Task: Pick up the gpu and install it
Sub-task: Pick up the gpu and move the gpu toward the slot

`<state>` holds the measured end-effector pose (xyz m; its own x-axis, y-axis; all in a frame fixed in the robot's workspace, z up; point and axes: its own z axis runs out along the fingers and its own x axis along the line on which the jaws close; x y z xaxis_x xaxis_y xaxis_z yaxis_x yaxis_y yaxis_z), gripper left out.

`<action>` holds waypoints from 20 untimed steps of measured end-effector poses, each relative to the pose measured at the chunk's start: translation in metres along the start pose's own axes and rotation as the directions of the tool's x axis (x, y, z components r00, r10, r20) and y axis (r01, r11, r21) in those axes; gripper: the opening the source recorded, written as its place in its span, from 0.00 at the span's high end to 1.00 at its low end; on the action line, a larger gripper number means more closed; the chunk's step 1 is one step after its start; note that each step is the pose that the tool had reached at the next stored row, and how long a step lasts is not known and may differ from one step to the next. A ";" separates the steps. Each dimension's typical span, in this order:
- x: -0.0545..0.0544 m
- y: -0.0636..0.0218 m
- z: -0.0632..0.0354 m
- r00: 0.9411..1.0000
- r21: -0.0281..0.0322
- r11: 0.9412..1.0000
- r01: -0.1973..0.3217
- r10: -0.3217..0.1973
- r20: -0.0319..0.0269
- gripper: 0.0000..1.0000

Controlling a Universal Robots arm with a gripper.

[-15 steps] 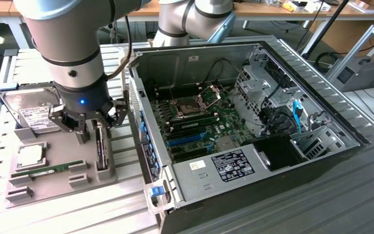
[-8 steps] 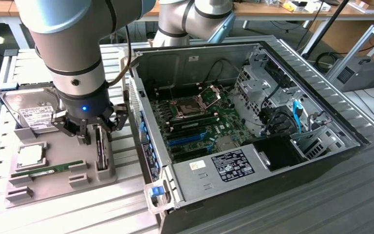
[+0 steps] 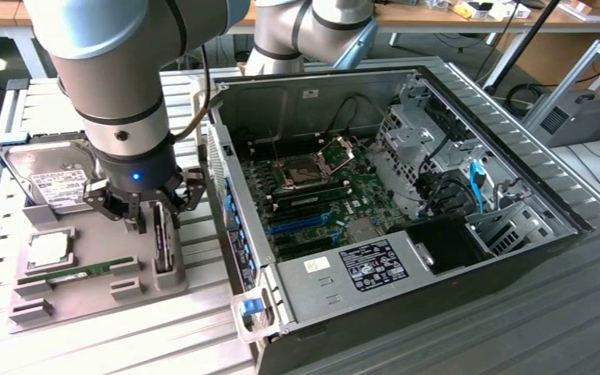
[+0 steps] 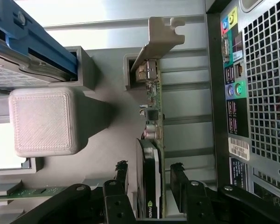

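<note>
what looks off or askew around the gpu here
Nothing stands out. The gpu stands on edge in its holder on the grey tray, with the open gripper straddling it.

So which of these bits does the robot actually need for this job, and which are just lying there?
In the job: graphics card, standing on edge in the grey tray; open gripper straddling it; open computer case.
Just lying about: hard drive, memory stick, processor chip.
</note>
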<state>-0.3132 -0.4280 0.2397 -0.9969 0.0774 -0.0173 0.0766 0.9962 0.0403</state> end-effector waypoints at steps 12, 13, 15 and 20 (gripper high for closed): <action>0.001 -0.0001 0.0014 1.000 0.000 1.000 0.000 0.000 0.000 0.50; 0.001 -0.0001 0.0015 1.000 0.000 1.000 0.000 0.000 0.000 0.50; 0.000 -0.0001 0.0016 1.000 0.000 1.000 0.000 0.000 0.000 0.50; -0.001 -0.0006 0.0014 1.000 0.000 1.000 0.000 0.000 -0.001 0.50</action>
<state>-0.3126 -0.4286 0.2382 -0.9969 0.0775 -0.0167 0.0767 0.9962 0.0401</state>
